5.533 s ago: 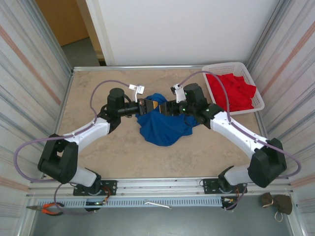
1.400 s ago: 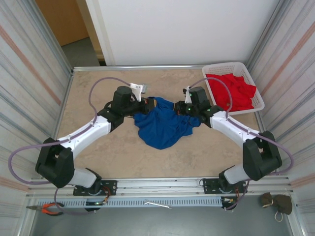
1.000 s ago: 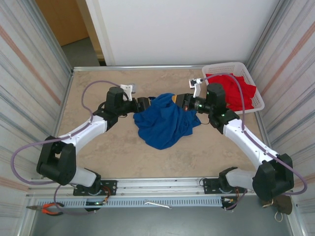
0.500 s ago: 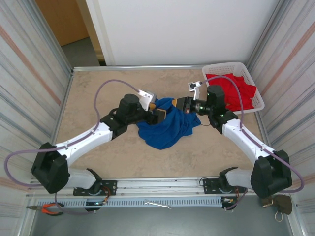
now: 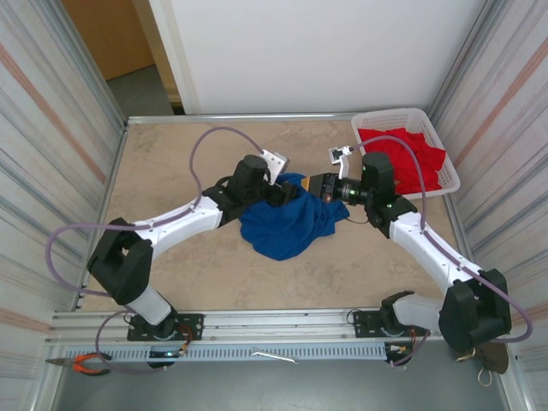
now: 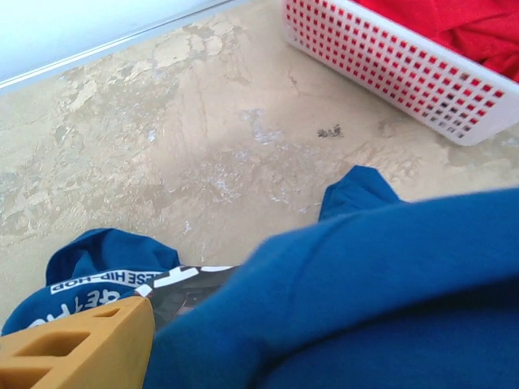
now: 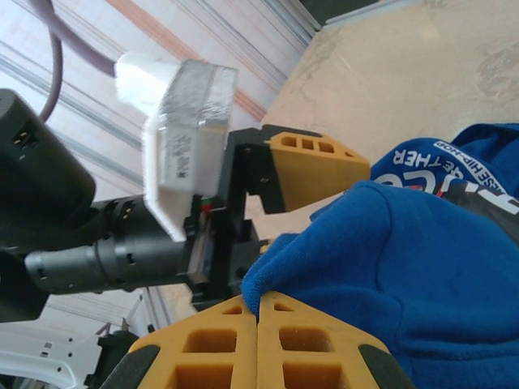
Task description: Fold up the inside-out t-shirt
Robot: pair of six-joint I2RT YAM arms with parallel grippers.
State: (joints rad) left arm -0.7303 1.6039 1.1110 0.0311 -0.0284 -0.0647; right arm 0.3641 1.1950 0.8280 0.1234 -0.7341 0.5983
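Observation:
The inside-out t-shirt (image 5: 287,224) lies bunched in the middle of the table, royal blue, with white lettering (image 6: 101,279) showing on a fold. My right gripper (image 5: 318,182) is at its far right edge, shut on a blue hem (image 7: 268,279) that rises from between its yellow fingers (image 7: 211,356). My left gripper (image 5: 278,195) is pushed into the far edge of the shirt, right next to the right gripper. Its jaws stand open: one yellow finger (image 6: 77,348) shows at the lower left, and blue cloth (image 6: 365,292) drapes over the gap and hides the other.
A white basket (image 5: 409,120) holding a red garment (image 5: 407,158) stands at the back right corner, close behind the right arm. Bare beige table (image 5: 171,163) spreads to the left and in front of the shirt. Metal rails edge the table.
The left arm has swung right and forward, from the shirt's left side into its far edge beside the right gripper. The right gripper keeps its hold and has barely moved.

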